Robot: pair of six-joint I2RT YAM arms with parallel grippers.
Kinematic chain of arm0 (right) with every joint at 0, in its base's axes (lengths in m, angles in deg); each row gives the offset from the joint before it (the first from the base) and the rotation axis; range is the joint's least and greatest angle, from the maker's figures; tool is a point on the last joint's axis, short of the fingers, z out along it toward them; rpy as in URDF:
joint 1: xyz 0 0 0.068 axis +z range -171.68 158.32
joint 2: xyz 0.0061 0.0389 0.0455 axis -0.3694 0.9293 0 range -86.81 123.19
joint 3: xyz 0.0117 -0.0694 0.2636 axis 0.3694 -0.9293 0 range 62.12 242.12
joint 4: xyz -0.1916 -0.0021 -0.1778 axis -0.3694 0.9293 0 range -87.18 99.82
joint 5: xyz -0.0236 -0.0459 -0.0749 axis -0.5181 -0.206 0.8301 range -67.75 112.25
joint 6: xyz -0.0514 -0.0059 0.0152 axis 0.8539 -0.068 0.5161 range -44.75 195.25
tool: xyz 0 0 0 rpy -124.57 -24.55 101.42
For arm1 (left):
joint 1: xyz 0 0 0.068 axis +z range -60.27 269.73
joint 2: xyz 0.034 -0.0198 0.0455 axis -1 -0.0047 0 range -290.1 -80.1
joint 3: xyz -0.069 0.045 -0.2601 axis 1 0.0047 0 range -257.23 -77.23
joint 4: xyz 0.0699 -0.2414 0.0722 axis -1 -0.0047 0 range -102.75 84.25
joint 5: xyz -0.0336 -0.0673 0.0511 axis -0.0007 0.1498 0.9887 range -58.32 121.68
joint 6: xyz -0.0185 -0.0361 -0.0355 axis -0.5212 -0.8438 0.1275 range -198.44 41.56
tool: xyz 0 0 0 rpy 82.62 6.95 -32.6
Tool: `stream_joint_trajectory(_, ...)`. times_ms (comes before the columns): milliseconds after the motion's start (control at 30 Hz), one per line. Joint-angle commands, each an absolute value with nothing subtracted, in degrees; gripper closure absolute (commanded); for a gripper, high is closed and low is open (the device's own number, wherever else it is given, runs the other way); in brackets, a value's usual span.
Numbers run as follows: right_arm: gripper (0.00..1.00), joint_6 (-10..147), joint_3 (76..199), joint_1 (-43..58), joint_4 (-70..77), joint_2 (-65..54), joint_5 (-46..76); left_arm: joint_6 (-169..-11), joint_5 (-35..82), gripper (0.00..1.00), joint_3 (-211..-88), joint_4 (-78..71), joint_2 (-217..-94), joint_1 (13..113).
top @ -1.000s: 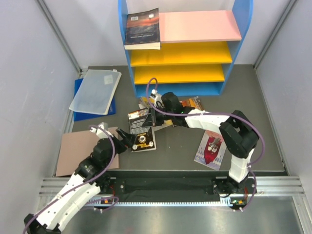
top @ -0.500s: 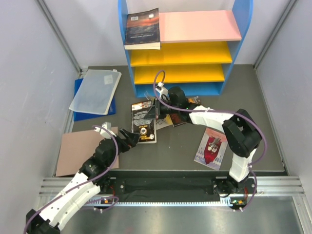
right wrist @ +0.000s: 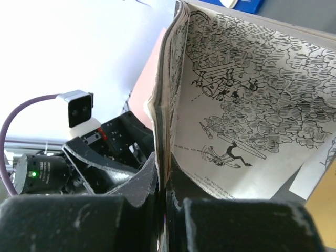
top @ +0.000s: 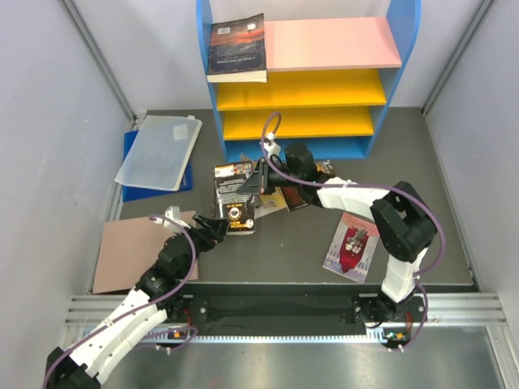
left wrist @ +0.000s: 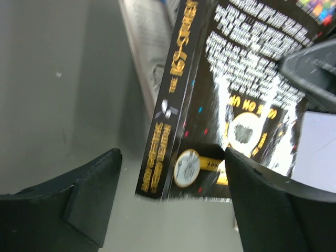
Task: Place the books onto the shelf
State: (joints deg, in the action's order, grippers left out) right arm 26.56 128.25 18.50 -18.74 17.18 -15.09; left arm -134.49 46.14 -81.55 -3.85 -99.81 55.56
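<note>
Books are mostly unshelved: one dark sunset-cover paperback (top: 238, 47) lies on the pink top board of the blue-framed shelf (top: 332, 44). The right gripper (top: 261, 180) pinches the black gold-emblem paperback (top: 235, 201), tilted up off the desk (top: 300, 243). The left gripper (top: 212, 229), spread, brackets its lower corner. The pale paperback with a dark-red figure (top: 350, 247) lies on the desk.

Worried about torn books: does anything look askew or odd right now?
Yes. The black book is tipped up askew, pinched by the right gripper at just a thin bowed sheaf, and its illustrated page splays open. That may crease it.
</note>
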Motion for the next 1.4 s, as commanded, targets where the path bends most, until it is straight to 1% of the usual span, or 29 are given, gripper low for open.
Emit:
stream_joint_trajectory(0,1.0,23.05,128.04,17.87,-28.99,14.62,-17.74,-133.37,47.94,0.21,-80.66,4.18,-99.7,55.63)
stream_joint_trajectory(33,1.0,22.87,127.69,17.87,-29.35,14.71,-17.83,-133.28,48.12,0.28,-80.57,5.23,-99.88,55.63)
stream_joint_trajectory(100,1.0,22.69,127.25,17.87,-29.96,14.71,-17.74,-133.02,47.94,0.37,-80.05,7.08,-100.23,55.63)
stream_joint_trajectory(133,1.0,22.69,127.08,17.87,-29.88,14.71,-17.74,-133.02,47.86,0.46,-80.05,8.3,-100.75,55.63)
stream_joint_trajectory(200,1.0,22.69,126.99,17.96,-29.88,14.88,-17.92,-132.76,46.89,0.58,-80.13,9.28,-101.98,55.63)
stream_joint_trajectory(233,1.0,22.69,126.9,17.87,-29.79,14.88,-17.92,-132.67,46.54,0.71,-80.22,9.63,-102.42,55.63)
stream_joint_trajectory(267,1.0,22.6,126.73,17.87,-29.7,14.88,-17.83,-132.58,45.93,0.79,-80.48,10.85,-102.86,55.63)
stream_joint_trajectory(300,1.0,22.86,126.64,17.87,-29.61,14.97,-17.74,-132.58,45.4,0.92,-80.75,11.21,-103.13,55.63)
stream_joint_trajectory(333,1.0,22.95,126.64,17.87,-29.09,14.88,-17.57,-132.93,45.13,1.0,-81.01,11.22,-103.57,55.63)
stream_joint_trajectory(400,1.0,23.91,126.9,17.87,-28.12,14.97,-17.13,-133.28,44.52,1.0,-82.94,9.82,-104.53,55.63)
stream_joint_trajectory(567,0.99,25.5,127.51,17.78,-24.96,15.15,-15.99,-132.58,37.94,1.0,-89.95,6.13,-109.62,55.63)
stream_joint_trajectory(600,0.95,26.03,127.78,17.87,-24.52,15.15,-15.81,-132.75,36.53,1.0,-91.2,4.29,-112.25,55.63)
stream_joint_trajectory(667,0.94,26.29,127.95,17.78,-24.17,15.24,-15.89,-132.41,31.98,1.0,-95.14,2.61,-115.33,55.63)
stream_joint_trajectory(700,0.9,26.38,127.87,17.78,-24.16,15.06,-15.89,-131.8,29.51,1.0,-96.56,0.34,-118.22,55.63)
stream_joint_trajectory(767,0.78,26.73,127.6,17.78,-24.08,14.8,-15.81,-129.78,26.51,1.0,-100.85,-1.96,-120.35,55.63)
stream_joint_trajectory(800,0.65,27.17,126.99,17.78,-23.9,14.19,-15.46,-129.33,26.24,1.0,-102.09,-2.49,-121.4,55.71)
stream_joint_trajectory(867,0.48,29.53,126.2,17.87,-22.24,13.04,-13.97,-127.66,26.67,1.0,-105.7,-4.95,-121.41,55.71)
stream_joint_trajectory(900,0.24,30.5,125.15,17.78,-21.71,11.56,-13.35,-126.88,27.72,1.0,-106.84,-5.48,-120.72,55.63)
stream_joint_trajectory(933,0.14,31.38,124.53,17.78,-20.14,10.67,-12.56,-125.21,28.42,1.0,-109.81,-9.05,-120.27,55.63)
stream_joint_trajectory(1000,0.01,34.72,122.69,17.61,-18.2,8.13,-10.19,-123.1,30.88,1.0,-112.64,-11.36,-118.87,55.63)
stream_joint_trajectory(1100,0.0,37.54,119.79,17.17,-15.56,4.79,-8.16,-118.88,33.43,1.0,-118.44,-16.89,-118.08,55.63)
stream_joint_trajectory(1200,0.0,39.3,117.07,16.73,-13.27,1.89,-6.76,-115.01,33.35,1.0,-124.59,-22.17,-118.6,55.71)
stream_joint_trajectory(1300,0.0,40.35,113.99,16.38,-12.39,-0.4,-5.7,-113.07,31.95,1.0,-129.08,-23.06,-118.78,55.63)
stream_joint_trajectory(1367,0.0,41.32,111.97,16.38,-12.04,-1.2,-4.74,-112.1,28.35,1.0,-131.89,-22.54,-119.56,55.63)
